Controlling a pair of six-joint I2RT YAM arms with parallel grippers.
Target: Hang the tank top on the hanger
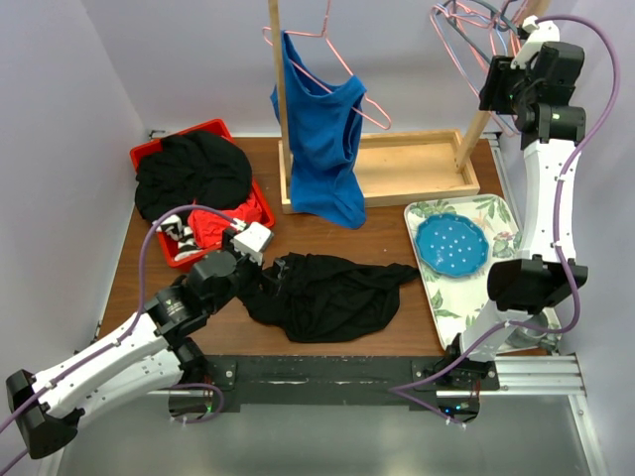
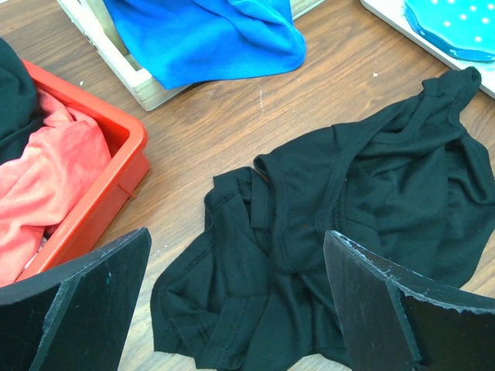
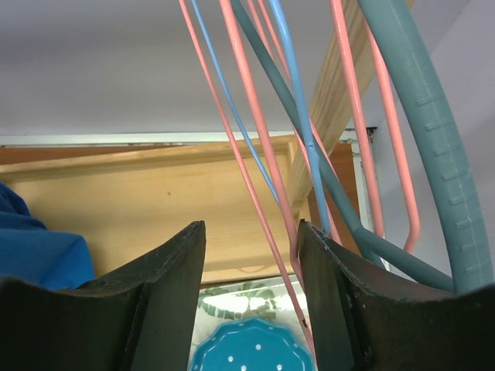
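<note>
Black tank top (image 1: 327, 293), pink hanger (image 3: 264, 131), red bin (image 1: 213, 129), blue dotted plate (image 1: 451, 245), leaf-patterned tray (image 1: 444, 307).

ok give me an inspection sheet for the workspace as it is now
surface: brown wood table, a few pale specks
job's things: tank top crumpled on the table's near side; hanger up among other hangers at the rack's right post
clutter: red bin holding black heap and red cloth; blue top hung on rack; tray with blue plate
grippers: left gripper open over the tank top; right gripper open, hanger wire between its jaws
cables: purple cables loop along both arms
surroundings: plain walls
</note>
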